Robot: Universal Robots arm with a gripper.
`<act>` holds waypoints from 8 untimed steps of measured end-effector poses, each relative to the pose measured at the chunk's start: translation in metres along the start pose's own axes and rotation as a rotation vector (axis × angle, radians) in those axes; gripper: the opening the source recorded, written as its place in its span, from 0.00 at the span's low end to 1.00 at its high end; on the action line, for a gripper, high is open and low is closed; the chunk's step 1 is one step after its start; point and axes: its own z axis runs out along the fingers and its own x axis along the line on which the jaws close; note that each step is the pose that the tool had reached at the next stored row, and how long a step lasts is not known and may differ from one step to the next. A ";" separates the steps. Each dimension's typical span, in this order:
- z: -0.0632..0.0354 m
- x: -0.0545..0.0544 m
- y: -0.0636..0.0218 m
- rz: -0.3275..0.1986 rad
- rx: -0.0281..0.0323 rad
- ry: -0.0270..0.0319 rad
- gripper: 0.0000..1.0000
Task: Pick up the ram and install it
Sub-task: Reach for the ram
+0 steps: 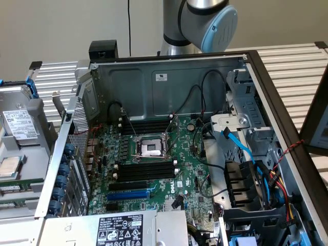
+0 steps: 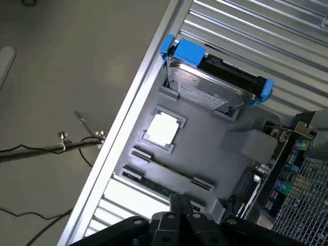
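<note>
Two containers here. The grey tray sits on the slatted table at about 9 o'clock in the exterior view, just beside the open PC case. In the tray there's a hard drive in a blue bracket, a square processor chip in its own recess, and the ram lying in a long holder with light grey blocks at both ends. In the exterior view the drive is at the tray's 12 o'clock end, with the chip and then the ram toward 6 o'clock.

Inside the case is the green motherboard with the bare CPU socket in the middle. Black slots with white end clips run at 12 and 6 o'clock of the socket, and none of them has a stick in it. A blue slot lies further toward 6 o'clock, and a blue cable is at 3 o'clock.

The ram looks like a long, thin strip seen nearly edge-on, greenish with darker bits — I can't make out any label.

The claw hangs right over the tray, closest to the ram. I can't tell how far open it is, or whether it's touching the stick.
</note>
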 end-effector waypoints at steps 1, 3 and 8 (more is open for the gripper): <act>0.0002 0.000 0.0000 -0.019 0.0008 0.0008 0.11; 0.0006 0.000 0.0000 -0.054 0.0022 0.0024 0.11; 0.0018 0.000 -0.0001 -0.146 0.0058 0.0066 0.11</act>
